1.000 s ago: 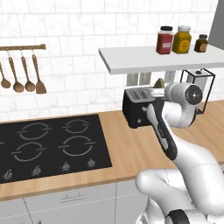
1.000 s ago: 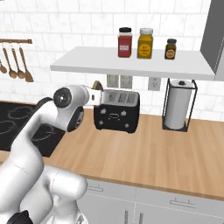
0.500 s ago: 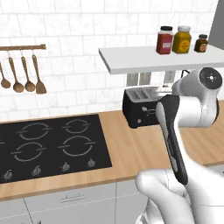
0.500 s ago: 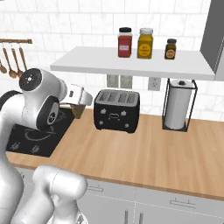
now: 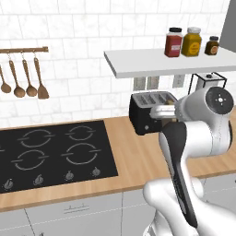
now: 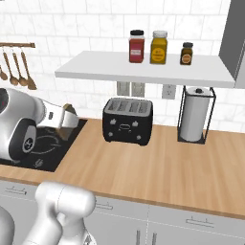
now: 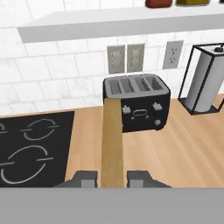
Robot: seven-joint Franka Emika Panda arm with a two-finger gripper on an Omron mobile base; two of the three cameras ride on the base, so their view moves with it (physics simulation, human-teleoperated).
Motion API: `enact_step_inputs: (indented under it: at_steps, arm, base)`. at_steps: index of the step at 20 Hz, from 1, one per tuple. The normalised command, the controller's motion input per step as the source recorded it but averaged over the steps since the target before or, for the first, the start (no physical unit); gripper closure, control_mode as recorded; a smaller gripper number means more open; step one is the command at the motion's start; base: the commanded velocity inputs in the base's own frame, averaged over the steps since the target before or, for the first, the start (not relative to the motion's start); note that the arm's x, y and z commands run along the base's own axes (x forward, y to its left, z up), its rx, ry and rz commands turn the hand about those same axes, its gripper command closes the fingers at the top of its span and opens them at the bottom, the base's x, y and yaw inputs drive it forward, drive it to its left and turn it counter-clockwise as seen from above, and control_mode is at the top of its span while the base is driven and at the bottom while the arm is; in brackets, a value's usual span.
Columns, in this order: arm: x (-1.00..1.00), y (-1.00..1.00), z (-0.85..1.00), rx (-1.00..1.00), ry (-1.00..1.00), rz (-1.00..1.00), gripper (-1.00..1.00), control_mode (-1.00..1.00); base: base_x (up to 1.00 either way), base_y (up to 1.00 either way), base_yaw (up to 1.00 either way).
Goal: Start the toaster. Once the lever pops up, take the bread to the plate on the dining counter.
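My gripper (image 7: 112, 177) is shut on the bread (image 7: 112, 140), a brown slice seen edge-on that stands up between the fingertips. In the right base view the gripper (image 6: 68, 118) hangs above the hob's right edge, left of the toaster (image 6: 128, 119), with the bread (image 6: 67, 111) at its tip. The black toaster (image 7: 139, 99) with its silver slotted top stands against the tiled wall, ahead of the hand and apart from it; it also appears as the toaster (image 5: 146, 113) behind my arm. The levers are small grey tabs on the toaster's front. The plate and the dining counter are out of view.
A black hob (image 5: 50, 152) fills the worktop's left. A paper towel stand (image 6: 195, 114) is right of the toaster. A white shelf (image 6: 143, 67) with three jars overhangs the toaster. Wooden spoons (image 5: 25, 78) hang on the wall. Bare wood worktop (image 6: 158, 165) lies in front.
The hand has pulled back from the toaster towards the hob, carrying the bread with it. The arm has swung back. The toaster has not moved.
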Motion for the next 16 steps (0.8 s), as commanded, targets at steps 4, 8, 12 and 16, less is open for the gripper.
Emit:
enact_step_inputs:
  at_steps: [4,8,12,16]
  arm:
    - [0.00,0.00,0.00,0.00,0.00,0.00,1.00,-1.00]
    - [0.00,0.00,0.00,0.00,0.00,0.00,1.00,-1.00]
    - [0.00,0.00,0.00,0.00,0.00,0.00,1.00,-1.00]
    - [-0.08,0.00,0.00,0.00,0.00,0.00,1.00,-1.00]
  base:
    - [0.00,0.00,0.00]
    - [0.00,0.00,0.00]
    - [0.00,0.00,0.00]
    - [0.00,0.00,0.00]
